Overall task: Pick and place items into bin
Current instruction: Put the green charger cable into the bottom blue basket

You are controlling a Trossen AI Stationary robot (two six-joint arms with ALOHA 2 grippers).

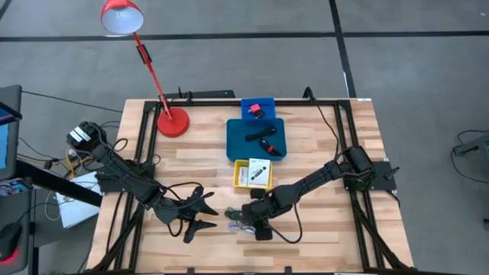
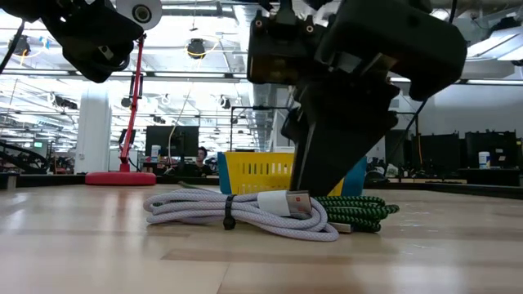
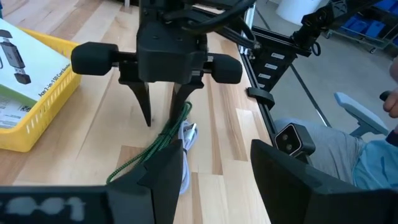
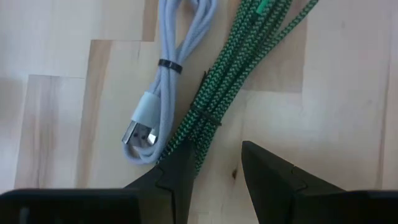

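Right gripper point(image 1: 246, 226) hangs low over the tabletop point(image 1: 321, 153), fingers spread, one fingertip point(image 4: 177, 165) touching the green-and-black braided cable point(image 4: 239, 68); nothing pinched. We see that cable coiled and tied, lying touching a white-grey USB cable point(image 4: 163, 81) at its side. Both sit at 6 o'clock from the yellow bin point(image 1: 238, 177), which holds a printed card point(image 1: 260, 173). Left gripper point(image 1: 208, 215) waits at 9 o'clock of the cables, fingers spread, empty.
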